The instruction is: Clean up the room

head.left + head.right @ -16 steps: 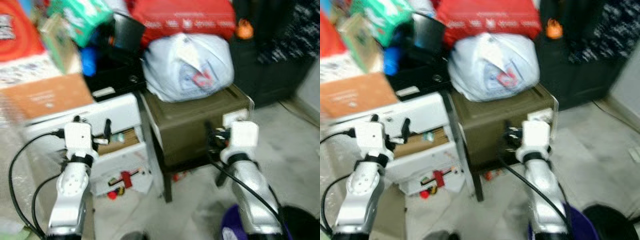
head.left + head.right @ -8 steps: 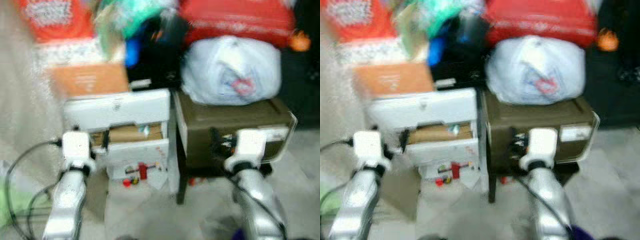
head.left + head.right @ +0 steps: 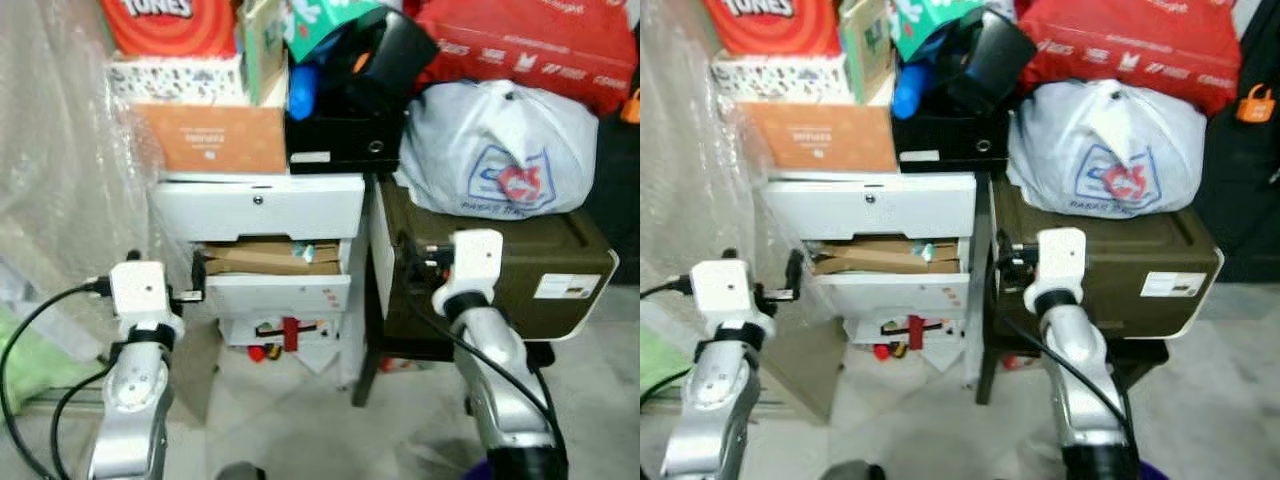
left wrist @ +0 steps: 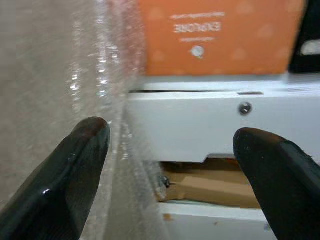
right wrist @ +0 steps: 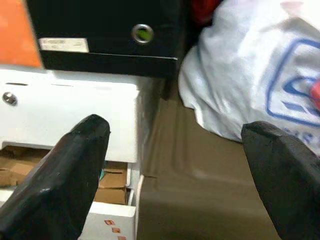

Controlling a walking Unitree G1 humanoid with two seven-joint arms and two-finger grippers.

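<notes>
Evenly and brightly lit from above, with soft, weak shadows under the white drawer unit (image 3: 265, 262) and the dark green box (image 3: 500, 270). Sharp through the head views, print on the white bag (image 3: 500, 165) readable. Mild glare on the plastic sheet (image 3: 60, 170) at left. Wrist views softer: black fingers (image 4: 75, 175) close and blurred, small highlights on their gloss, orange carton (image 4: 220, 35) behind slightly hazy.
</notes>
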